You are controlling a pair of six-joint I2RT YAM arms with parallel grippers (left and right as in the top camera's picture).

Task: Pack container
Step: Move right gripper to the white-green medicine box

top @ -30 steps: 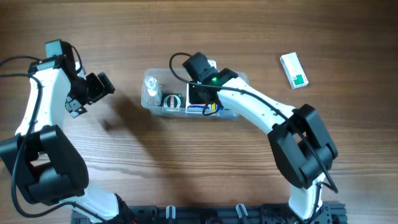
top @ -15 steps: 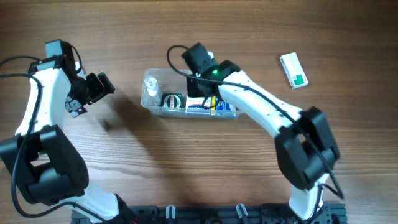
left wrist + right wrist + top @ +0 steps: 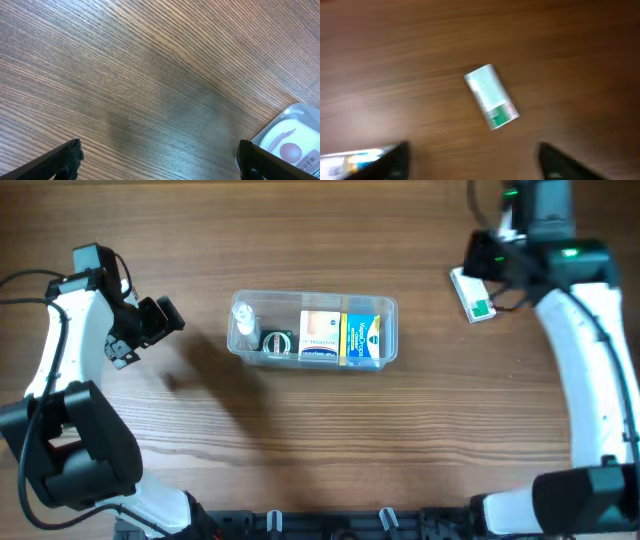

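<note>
The container (image 3: 312, 297), a clear tub, stands mid-table. Inside it lie a small clear bottle (image 3: 243, 318), a round black item (image 3: 276, 342), a peach-and-white box (image 3: 319, 330) and a blue-and-yellow box (image 3: 362, 335). A white box with a green end (image 3: 472, 292) lies on the bare wood at the right, also in the right wrist view (image 3: 491, 96). My right gripper (image 3: 487, 265) hovers open high above that box, with nothing between its fingers (image 3: 472, 162). My left gripper (image 3: 150, 325) is open left of the container, above bare wood (image 3: 160, 165). The tub's corner (image 3: 292, 137) shows by its right finger.
The wooden table (image 3: 300, 440) runs all round the tub. The arm bases (image 3: 330, 525) stand along the front edge. The right wrist view is blurred, with a corner of the container (image 3: 350, 159) at the bottom left.
My right gripper opened and left the container, swinging right and back to above the white-and-green box. The blue-and-yellow box stays in the tub. The left arm has not moved.
</note>
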